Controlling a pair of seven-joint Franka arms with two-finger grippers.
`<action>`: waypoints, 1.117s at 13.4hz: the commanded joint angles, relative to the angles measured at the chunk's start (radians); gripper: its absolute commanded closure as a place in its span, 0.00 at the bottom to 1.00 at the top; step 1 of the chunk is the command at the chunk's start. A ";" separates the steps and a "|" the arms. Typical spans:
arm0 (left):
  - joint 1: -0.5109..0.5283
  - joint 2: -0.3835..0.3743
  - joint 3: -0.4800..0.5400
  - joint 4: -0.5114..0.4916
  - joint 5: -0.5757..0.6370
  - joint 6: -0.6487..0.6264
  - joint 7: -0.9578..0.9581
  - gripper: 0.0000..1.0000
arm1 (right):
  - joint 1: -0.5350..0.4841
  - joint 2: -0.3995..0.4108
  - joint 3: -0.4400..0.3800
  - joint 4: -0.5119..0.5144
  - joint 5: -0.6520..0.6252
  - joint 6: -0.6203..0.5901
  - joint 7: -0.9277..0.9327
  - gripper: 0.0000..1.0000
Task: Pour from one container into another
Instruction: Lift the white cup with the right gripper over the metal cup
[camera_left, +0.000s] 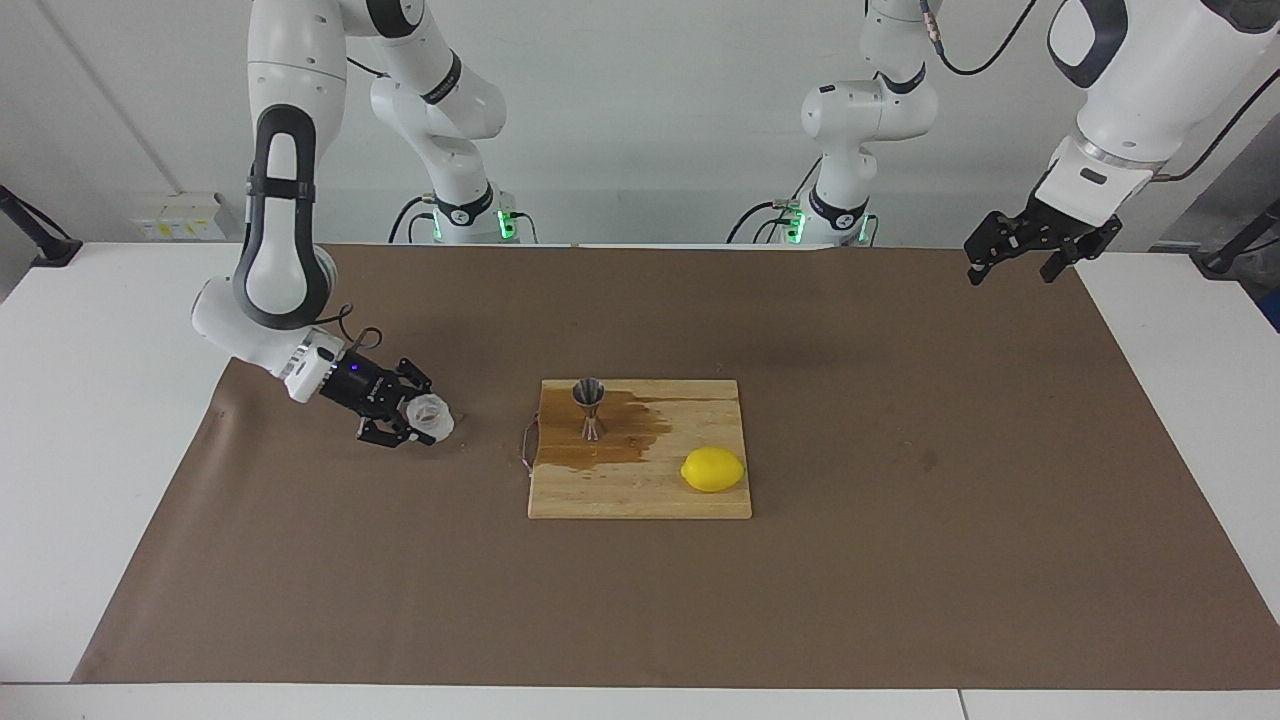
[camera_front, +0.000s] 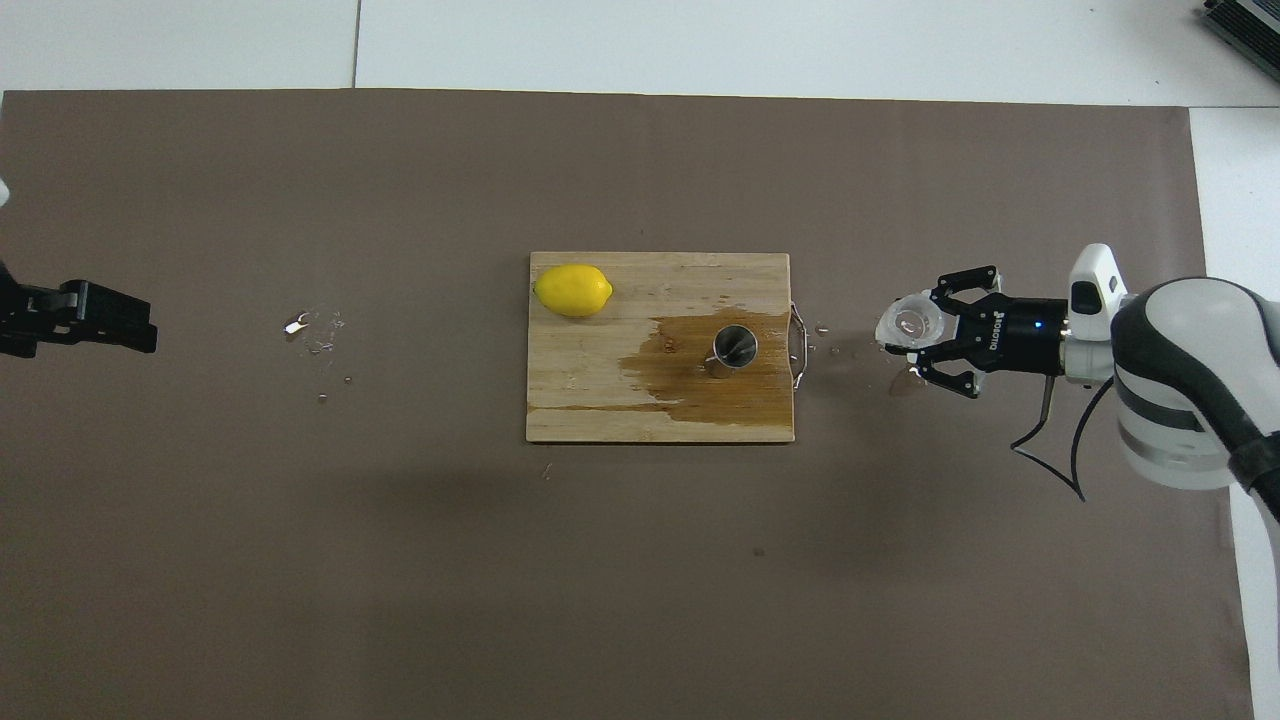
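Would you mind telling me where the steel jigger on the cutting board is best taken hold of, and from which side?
Grip the jigger at its narrow waist, coming in level from the right arm's end of the table. It stands upright, two cones flaring above and below, so fingers there probably cannot slide off.

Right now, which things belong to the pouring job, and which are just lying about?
In the job:
- small translucent plastic cup, held by the right gripper
- steel hourglass jigger

Lying about:
- yellow lemon
- wet wooden cutting board
- left gripper, waiting
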 joint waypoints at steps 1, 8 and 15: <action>0.005 -0.021 -0.002 -0.016 0.011 -0.011 -0.002 0.00 | 0.098 -0.044 0.002 -0.013 -0.086 0.108 0.211 0.78; 0.011 -0.017 -0.005 -0.014 0.011 0.029 0.001 0.00 | 0.304 -0.040 0.000 -0.010 -0.376 0.346 0.664 0.78; 0.006 -0.019 -0.045 -0.022 0.005 0.032 -0.018 0.00 | 0.355 -0.063 0.002 0.011 -0.784 0.338 0.968 0.78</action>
